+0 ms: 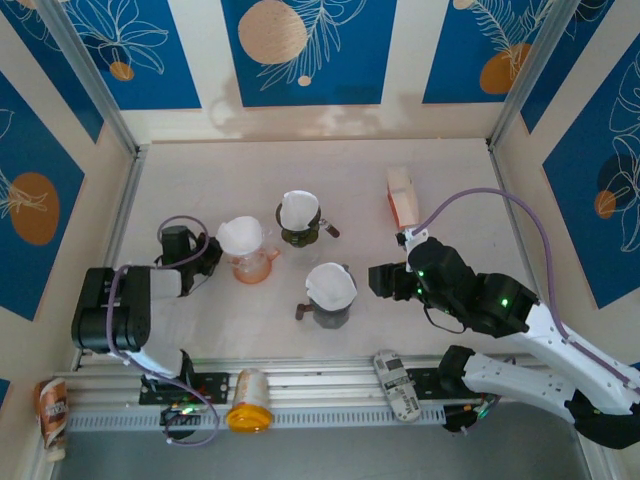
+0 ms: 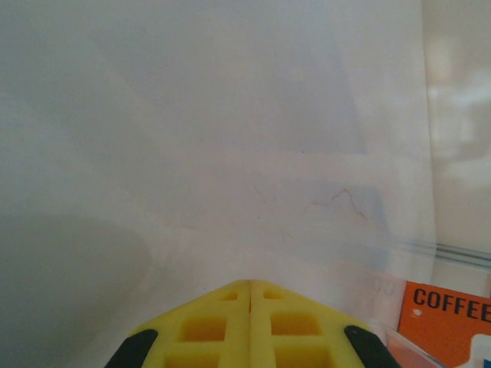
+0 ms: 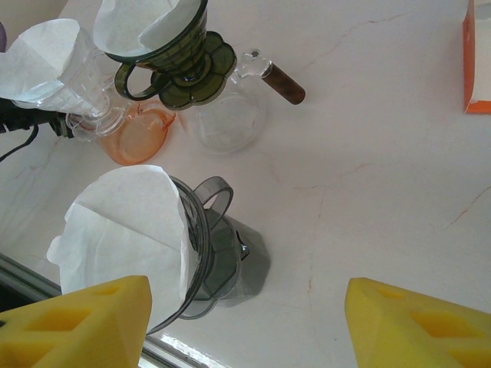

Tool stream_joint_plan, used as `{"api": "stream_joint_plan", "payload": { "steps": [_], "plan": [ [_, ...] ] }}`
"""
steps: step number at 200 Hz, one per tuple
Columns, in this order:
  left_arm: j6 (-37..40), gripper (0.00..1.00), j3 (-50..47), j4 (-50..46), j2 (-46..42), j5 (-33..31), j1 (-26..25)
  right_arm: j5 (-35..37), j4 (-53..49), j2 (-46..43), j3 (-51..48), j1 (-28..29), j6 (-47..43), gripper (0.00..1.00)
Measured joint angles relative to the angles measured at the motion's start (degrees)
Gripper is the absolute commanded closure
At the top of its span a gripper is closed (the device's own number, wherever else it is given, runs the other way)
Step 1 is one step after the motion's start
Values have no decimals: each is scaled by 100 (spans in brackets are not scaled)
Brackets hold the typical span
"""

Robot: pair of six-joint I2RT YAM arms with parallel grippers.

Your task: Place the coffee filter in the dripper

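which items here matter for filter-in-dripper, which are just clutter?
Job:
- orange dripper, green dripper and grey dripper, each with a white paper filter in it
- orange coffee box, probably the filter supply

Clutter, along the near edge:
- yellow-capped bottle
- silver packet
- brown sachet

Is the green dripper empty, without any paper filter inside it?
No, a white paper filter sits inside the green dripper.

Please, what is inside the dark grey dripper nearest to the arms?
A white paper filter sits inside the grey dripper, reaching past its rim. It covers the inner walls and bottom, so anything beneath it cannot be seen.
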Motion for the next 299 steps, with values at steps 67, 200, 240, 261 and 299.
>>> {"api": "stream_joint_plan", "payload": {
  "steps": [67, 200, 240, 261, 299],
  "plan": [
    [-186, 100, -302, 1086, 514, 249, -247, -20, 9, 2, 0, -46, -20, 32],
    [-492, 100, -737, 1910, 684, 365, -905, -107, 15, 81, -103, -94, -17, 32],
    [-579, 100, -916, 1991, 601, 358, -1069, -114, 15, 83, -103, -94, -17, 32],
    [-570, 100, -1038, 1768, 310, 295, -1069, -114, 15, 81, -103, -94, -15, 32],
    [-267, 100, -1019, 262, -1128, -149, -1069, -107, 9, 31, -103, -98, -15, 32]
  ]
}}
